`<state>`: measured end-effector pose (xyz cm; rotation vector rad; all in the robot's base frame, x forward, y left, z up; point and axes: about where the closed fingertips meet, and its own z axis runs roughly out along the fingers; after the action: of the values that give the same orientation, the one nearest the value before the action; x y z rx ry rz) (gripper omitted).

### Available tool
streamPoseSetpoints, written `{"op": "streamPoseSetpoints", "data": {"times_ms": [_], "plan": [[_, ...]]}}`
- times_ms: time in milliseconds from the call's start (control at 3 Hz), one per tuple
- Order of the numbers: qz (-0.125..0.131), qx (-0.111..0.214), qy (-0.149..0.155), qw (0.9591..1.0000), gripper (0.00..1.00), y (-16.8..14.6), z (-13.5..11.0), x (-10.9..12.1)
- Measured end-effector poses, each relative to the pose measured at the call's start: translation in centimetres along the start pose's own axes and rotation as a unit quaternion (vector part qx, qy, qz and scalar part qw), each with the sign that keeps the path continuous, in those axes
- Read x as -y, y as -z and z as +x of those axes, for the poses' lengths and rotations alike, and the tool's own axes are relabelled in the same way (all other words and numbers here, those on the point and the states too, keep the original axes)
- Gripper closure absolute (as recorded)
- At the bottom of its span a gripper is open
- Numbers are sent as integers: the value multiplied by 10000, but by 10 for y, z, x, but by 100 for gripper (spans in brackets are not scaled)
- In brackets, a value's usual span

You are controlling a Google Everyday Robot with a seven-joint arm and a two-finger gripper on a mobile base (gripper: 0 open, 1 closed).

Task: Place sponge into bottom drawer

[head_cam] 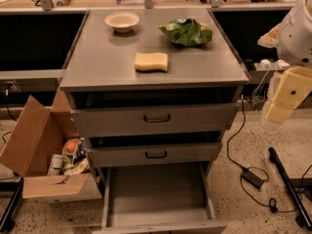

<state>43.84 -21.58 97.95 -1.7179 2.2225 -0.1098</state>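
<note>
The pale yellow sponge (151, 62) lies flat on the grey cabinet top (97, 62), near the middle and towards the front. The bottom drawer (156, 191) is pulled out wide below, with its plain grey floor bare. The two upper drawers with dark handles are slightly ajar. My gripper (285, 99) hangs in the air to the right of the cabinet, well above the height of the top drawer. It is well apart from the sponge and holds nothing that I can see.
A round cream bowl (122, 21) and a green shiny snack bag (185, 31) sit at the back of the cabinet top. An open cardboard box (34, 140) of items stands on the floor at left. Cables, a power adapter (253, 178) and a black bar (287, 184) lie at right.
</note>
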Motion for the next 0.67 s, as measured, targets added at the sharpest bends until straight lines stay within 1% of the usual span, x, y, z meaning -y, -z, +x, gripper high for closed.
{"op": "streamPoseSetpoints", "data": {"times_ms": [333,667], "plan": [[0,0,0,10000,0,0,0,0],[-35,295,202,9994,0,-24,-10,18]]}}
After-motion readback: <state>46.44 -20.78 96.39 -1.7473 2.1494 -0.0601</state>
